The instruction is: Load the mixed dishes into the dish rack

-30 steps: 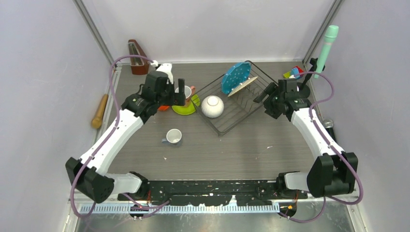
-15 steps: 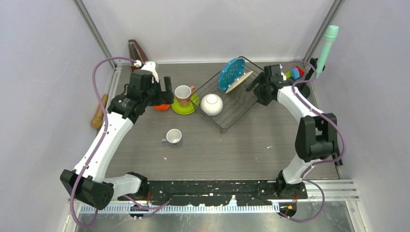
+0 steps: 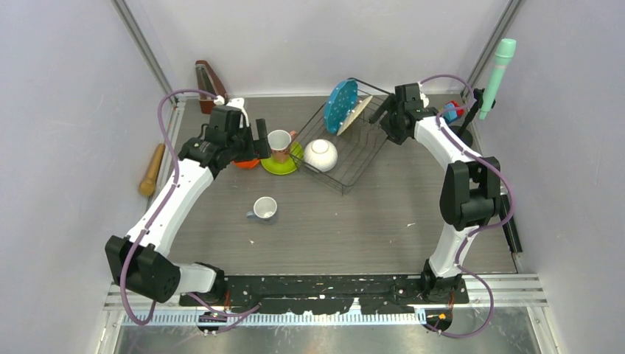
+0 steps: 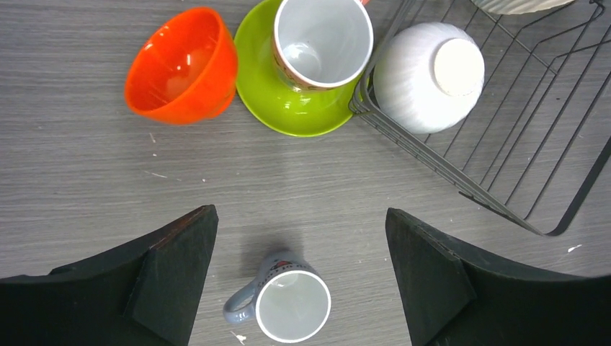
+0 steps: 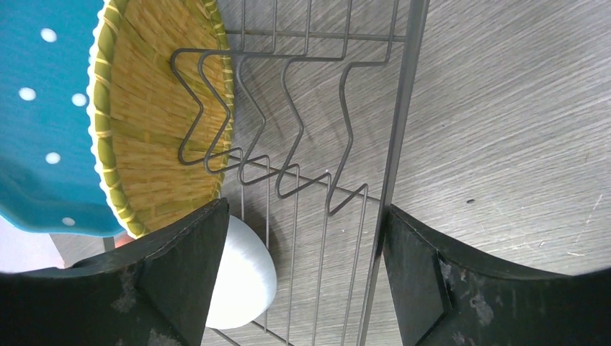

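The black wire dish rack (image 3: 352, 151) stands at the back middle, holding the blue white-dotted plate (image 3: 340, 105) on edge, a woven straw plate (image 3: 360, 114) and the upturned white bowl (image 3: 321, 155). The pink mug (image 3: 278, 141) stands on the lime-green plate (image 3: 284, 165), with the orange bowl (image 3: 245, 163) to its left. The grey-white mug (image 3: 262, 209) stands alone. My left gripper (image 3: 256, 142) is open above the table, and the grey mug (image 4: 290, 305) lies below between its fingers. My right gripper (image 3: 383, 116) is open over the rack's far right rim (image 5: 398, 144), which lies along one finger.
A wooden metronome (image 3: 209, 86) stands at the back left. A wooden handle (image 3: 152, 169) lies by the left wall. Coloured blocks (image 3: 450, 112) and a green cylinder (image 3: 497, 76) are at the back right corner. The enclosure walls are close on both sides.
My right arm has swung back and left to the rack's far rim. The rack and its plates have shifted left and back. My left gripper has moved slightly.
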Controlling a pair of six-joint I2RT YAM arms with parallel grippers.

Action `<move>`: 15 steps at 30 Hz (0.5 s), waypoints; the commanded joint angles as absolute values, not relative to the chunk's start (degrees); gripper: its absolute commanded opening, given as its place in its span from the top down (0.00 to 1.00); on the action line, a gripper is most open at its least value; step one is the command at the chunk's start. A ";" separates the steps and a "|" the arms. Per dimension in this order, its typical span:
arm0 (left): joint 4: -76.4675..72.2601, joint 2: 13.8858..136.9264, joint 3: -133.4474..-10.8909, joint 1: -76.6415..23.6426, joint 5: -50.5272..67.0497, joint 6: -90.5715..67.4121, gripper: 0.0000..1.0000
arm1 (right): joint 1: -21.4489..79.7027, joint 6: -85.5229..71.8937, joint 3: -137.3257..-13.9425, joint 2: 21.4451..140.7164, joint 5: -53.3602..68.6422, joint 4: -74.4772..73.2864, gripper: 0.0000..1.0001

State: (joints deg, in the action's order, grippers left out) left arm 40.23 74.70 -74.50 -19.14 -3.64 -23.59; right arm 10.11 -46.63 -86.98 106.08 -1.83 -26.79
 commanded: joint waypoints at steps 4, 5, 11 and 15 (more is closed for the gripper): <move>33.94 76.32 -73.43 -18.79 1.86 -27.02 0.15 | 11.39 -45.69 -83.94 97.87 -2.27 -22.46 0.18; 33.04 76.51 -72.91 -18.93 2.61 -27.66 0.16 | 11.20 -45.81 -83.63 97.35 -2.28 -22.66 0.18; 30.60 77.82 -71.74 -21.13 2.92 -29.44 0.18 | 10.30 -45.88 -81.40 96.10 -4.14 -28.12 0.20; 30.19 77.88 -71.53 -21.36 2.38 -29.40 0.18 | 9.30 -44.89 -77.17 92.94 -5.15 -26.19 0.22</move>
